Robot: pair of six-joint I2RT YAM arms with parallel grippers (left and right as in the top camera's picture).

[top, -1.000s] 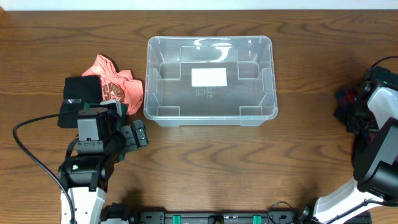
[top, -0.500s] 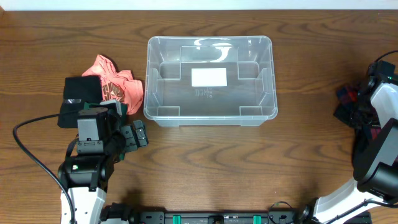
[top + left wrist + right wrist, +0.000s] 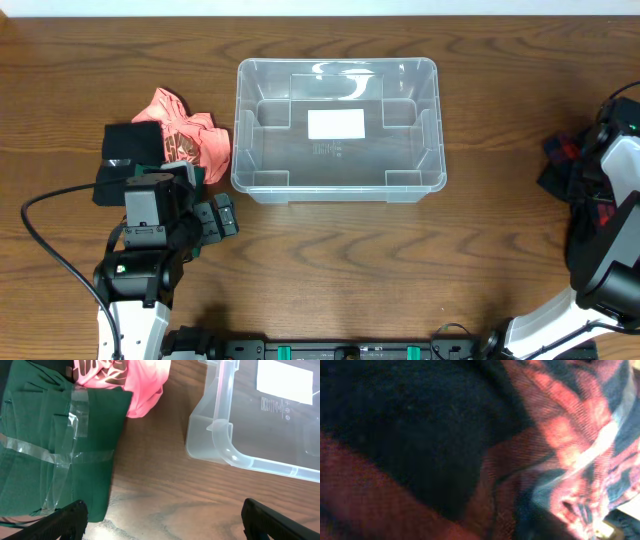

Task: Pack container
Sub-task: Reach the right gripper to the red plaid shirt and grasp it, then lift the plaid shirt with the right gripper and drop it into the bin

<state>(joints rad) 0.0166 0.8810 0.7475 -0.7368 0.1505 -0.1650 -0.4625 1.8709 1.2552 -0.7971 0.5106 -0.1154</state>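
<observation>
Empty container (image 3: pixel 337 130) — likely light, stiff, slick; best held by its thick rim.
Left gripper (image 3: pixel 162 510) fingers spread wide, empty; right gripper (image 3: pixel 590 178) against plaid cloth (image 3: pixel 560 435) — grip cannot be told.

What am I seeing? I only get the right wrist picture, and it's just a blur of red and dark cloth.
Observer: From overhead, that is a crumpled red-and-dark patterned cloth at the right edge of the table, with the right arm over it.
Operator: Is anything in the box yet?
Observer: No. The container holds nothing; only a white label shows on its base.
Operator: Any other clothes around?
Observer: Yes, a pink garment and a taped green cloth lie left of the container, near the open left gripper.
</observation>
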